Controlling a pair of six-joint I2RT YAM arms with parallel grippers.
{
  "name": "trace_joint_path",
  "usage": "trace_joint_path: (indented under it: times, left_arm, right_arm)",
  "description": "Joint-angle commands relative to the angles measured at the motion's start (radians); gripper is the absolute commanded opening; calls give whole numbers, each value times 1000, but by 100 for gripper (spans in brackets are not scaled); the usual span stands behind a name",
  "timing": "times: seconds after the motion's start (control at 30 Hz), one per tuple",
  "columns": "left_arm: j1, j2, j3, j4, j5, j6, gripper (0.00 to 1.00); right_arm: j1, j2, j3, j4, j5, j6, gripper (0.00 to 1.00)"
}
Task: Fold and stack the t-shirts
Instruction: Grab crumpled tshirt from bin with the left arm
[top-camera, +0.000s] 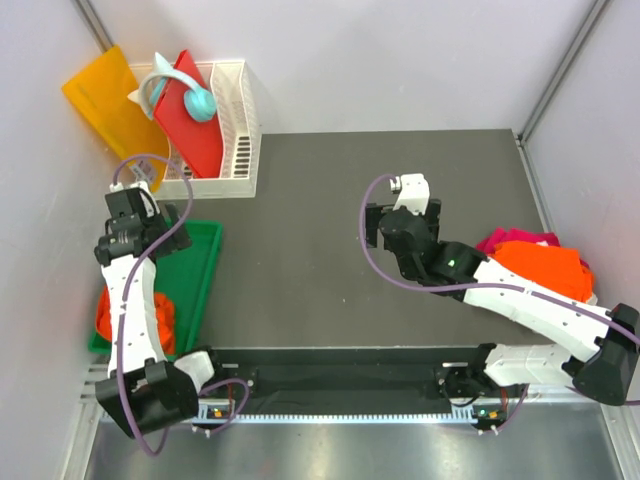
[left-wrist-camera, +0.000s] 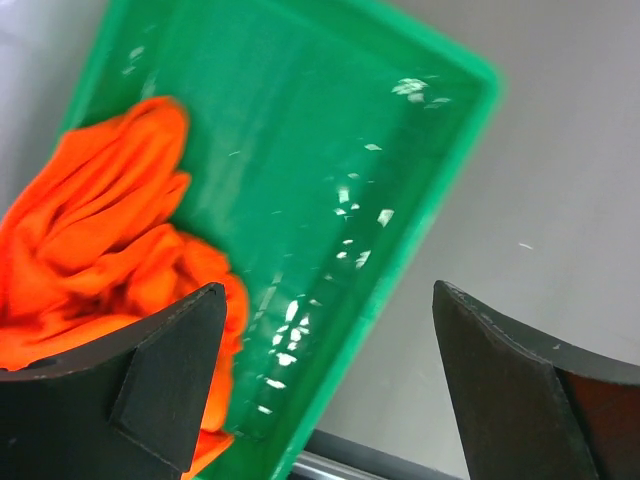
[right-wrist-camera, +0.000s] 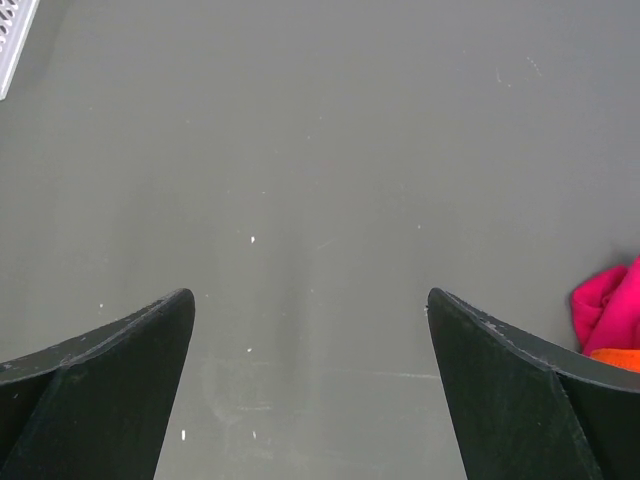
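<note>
Hangs over the green tray (left-wrist-camera: 330, 120) with the left gripper (left-wrist-camera: 325, 340) spread wide, clasping nothing and touching nothing. Finds the crumpled orange t-shirt (left-wrist-camera: 100, 230) in the tray's near end, down and left of the fingers in the wrist view, so back toward the left base. Bunched, with no clear long axis. Probably calls for drawing back and dropping onto it, as the nearer arm. Leaves the right gripper (right-wrist-camera: 310, 340) equally wide and empty above bare mat (right-wrist-camera: 320, 150), with the orange and magenta pile (top-camera: 535, 265) beside the right arm.
</note>
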Motion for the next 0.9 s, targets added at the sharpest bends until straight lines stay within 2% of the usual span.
trace_joint_path:
  times: [0.0,0.17,0.3,0.43,0.57,0.87]
  left_arm:
    - [76,24,63,9,-118,-35,89]
    - [245,163,213,-129,-3,-55,85]
    - [394,246,313,-238,57,15,81]
    - [419,230,236,-213,24,101,78]
    - [423,257,155,-242,50,148,68]
    - [425,298,135,-270,11,213,66]
  right_arm:
    - [9,0,17,-2,32,5,100]
    - [9,-10,0,-10,47,-6,100]
    - [8,-23,-21,-16,61,-12,100]
    - [6,-24,-52,-4,61,-11,100]
    - [8,12,-51,4,51,-12,100]
    - [6,98,5,18,34,-41,100]
